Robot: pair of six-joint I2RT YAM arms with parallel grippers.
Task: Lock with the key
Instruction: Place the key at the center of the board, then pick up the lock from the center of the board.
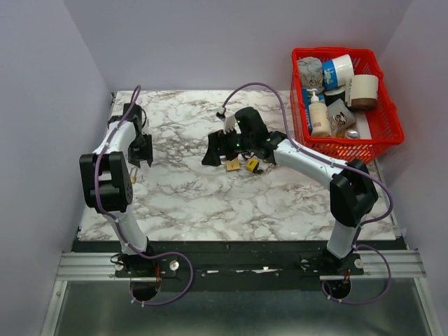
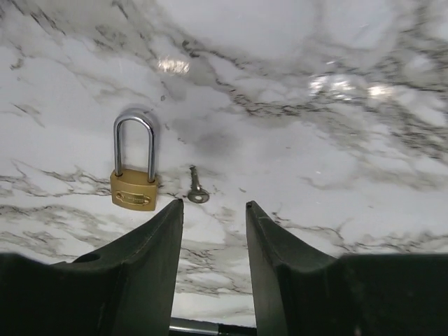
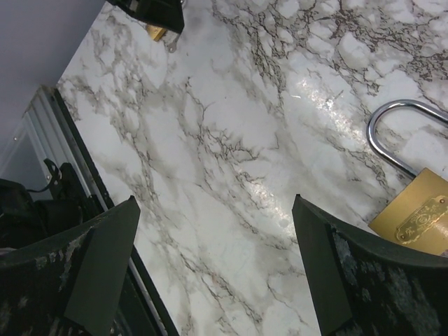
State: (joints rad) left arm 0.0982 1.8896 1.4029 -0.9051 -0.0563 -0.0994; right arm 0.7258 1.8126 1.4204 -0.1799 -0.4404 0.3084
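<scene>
Precision on the small silver key (image 2: 197, 189) is what this step asks of you, I judge. It lies flat on the white marble tabletop (image 2: 315, 140), just right of the small brass padlock with the long steel shackle (image 2: 133, 192), near it but not touching. Its round head points toward you. Bring the left gripper (image 2: 214, 204) forward and slightly left so that head sits between the fingers. Then pinch the head alone, leaving the blade free for the keyhole. Flat metal on smooth stone may skid, so close slowly.

Both black fingers stand apart with nothing between them, low over the table and just short of the key. Your right gripper (image 3: 215, 203) is spread wide and empty near mid-table, angled down beside a second brass padlock (image 3: 413, 217) that lies off its right finger; it could steady a lock body. Whether either shackle is latched, I cannot tell.
</scene>
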